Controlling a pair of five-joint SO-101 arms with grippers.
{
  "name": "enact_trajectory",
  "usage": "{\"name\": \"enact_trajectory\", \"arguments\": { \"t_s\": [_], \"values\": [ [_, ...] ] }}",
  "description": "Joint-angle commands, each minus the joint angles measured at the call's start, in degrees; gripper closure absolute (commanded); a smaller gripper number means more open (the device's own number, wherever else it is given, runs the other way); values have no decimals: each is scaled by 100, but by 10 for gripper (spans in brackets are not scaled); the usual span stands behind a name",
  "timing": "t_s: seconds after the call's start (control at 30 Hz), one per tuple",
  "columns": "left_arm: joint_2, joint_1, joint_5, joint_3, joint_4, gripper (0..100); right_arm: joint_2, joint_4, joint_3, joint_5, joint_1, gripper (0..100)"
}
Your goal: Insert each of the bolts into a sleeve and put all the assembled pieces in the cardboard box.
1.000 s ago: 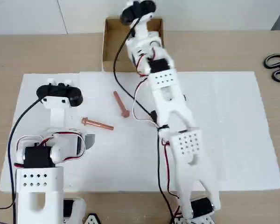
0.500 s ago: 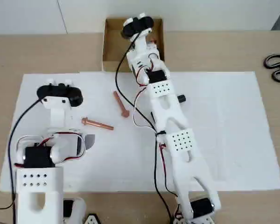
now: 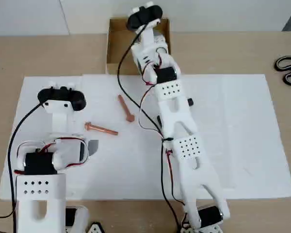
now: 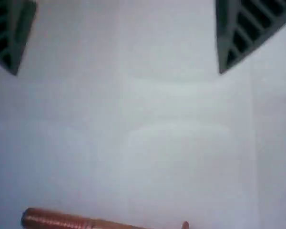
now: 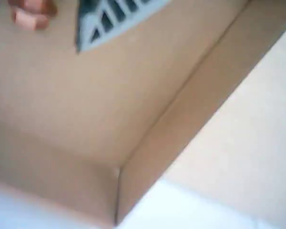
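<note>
Hanging over the open brown cardboard box (image 3: 115, 46) at the far edge of the pale wooden table (image 3: 39, 53), the right end effector (image 3: 146, 30) sits within the box's outline. Whether it is wide or narrow cannot be told. Its wrist view shows the box floor and an inner corner, with a small blurred copper-coloured piece (image 5: 31, 14) close by. It is unclear whether that piece is held or lying there.

The left end effector (image 4: 118, 71) is spread wide above the large white sheet (image 3: 233, 136) and grips nothing.

Two copper-coloured metal bolts lie on that sheet between the arms, near each other but not touching. The steeper copper bolt (image 3: 125, 107) points toward the box, its head at the nearer end. The flatter copper bolt (image 3: 101, 128) lies crosswise beside the left arm, head toward that arm.

Black-handled scissors (image 3: 287, 69) rest on the bare table at its right edge, well apart from everything else.
</note>
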Motion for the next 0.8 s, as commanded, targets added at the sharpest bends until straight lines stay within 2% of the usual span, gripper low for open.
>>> {"name": "enact_trajectory", "arguments": {
  "t_s": [0.0, 0.53, 0.63, 0.77],
  "values": [
    [-97, -26, -26, -22, -62, 745, -892, 831, -316, 70, 110, 799],
    [-97, 0, -18, -57, -44, 745, -4611, 4848, -299, 70, 215, 800],
    [-97, -9, -18, -57, -44, 745, -5095, 5095, -88, 62, 549, 801],
    [-97, 9, -18, -57, -44, 745, -5956, 5130, 1345, 62, 1147, 801]
  ]
}}
